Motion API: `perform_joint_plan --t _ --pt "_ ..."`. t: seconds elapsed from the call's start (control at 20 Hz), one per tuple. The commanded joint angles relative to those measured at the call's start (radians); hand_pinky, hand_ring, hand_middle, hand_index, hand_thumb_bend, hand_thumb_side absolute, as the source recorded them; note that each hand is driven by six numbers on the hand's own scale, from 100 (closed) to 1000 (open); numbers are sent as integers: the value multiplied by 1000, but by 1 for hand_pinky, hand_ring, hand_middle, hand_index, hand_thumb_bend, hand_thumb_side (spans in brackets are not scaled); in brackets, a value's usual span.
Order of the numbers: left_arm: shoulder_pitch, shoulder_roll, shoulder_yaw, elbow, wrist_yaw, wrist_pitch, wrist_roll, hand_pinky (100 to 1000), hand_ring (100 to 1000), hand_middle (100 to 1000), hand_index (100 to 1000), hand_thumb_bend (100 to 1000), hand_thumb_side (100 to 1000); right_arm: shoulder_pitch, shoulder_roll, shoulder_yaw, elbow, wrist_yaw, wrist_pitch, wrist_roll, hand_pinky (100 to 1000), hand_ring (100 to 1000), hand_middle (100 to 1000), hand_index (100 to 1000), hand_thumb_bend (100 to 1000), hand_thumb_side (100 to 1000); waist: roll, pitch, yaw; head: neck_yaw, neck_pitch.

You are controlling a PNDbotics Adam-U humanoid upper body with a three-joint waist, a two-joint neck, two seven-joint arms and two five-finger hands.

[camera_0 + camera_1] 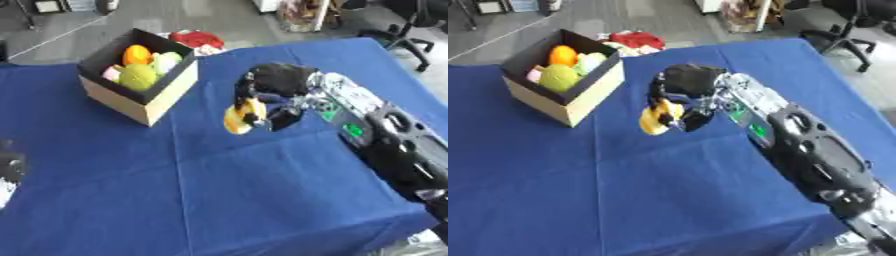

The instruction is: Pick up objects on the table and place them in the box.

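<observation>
The right hand (pixel 267 95) curls its fingers around a yellow-orange object (pixel 238 119) — a small toy fruit, seemingly — held over the blue tablecloth (pixel 262 200), presumably lifted to carry it boxward. To its left stands the open cardboard box (pixel 144 97), already holding an orange ball (pixel 136 54), a green fruit (pixel 137 76) and pale pieces (room looks tight). The left hand (pixel 9 167) barely shows at the left edge — its fingers unreadable.
</observation>
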Motion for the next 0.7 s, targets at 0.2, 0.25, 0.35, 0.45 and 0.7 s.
perform_joint_plan --t 0.2,0.25,0.35,0.45,0.7 --pt "-4 -4 -2 -19 12 -2 -2 784 669 642 846 419 512 -232 168 -65 258 20 49 -84 772 513 374 411 168 100 20 -31 25 -8 4" --pt "-5 -6 -5 -19 14 -2 -5 784 669 642 846 420 512 -262 204 -80 311 46 55 -104 773 512 374 413 156 100 24 -30 32 -13 4" --pt "-7 -9 -11 -19 16 -3 -10 784 669 642 846 419 513 -308 266 -109 410 104 61 -145 776 513 378 421 143 100 28 -28 43 -23 4" --pt "-17 -14 -22 -20 19 -4 -20 784 670 643 846 419 513 -351 333 -156 520 172 90 -187 778 521 389 436 139 100 32 -20 68 -47 2" --pt "-47 -22 -42 -25 27 -5 -42 783 670 642 846 420 512 -410 411 -266 713 385 198 -349 773 542 434 474 146 100 32 8 146 -98 -21"
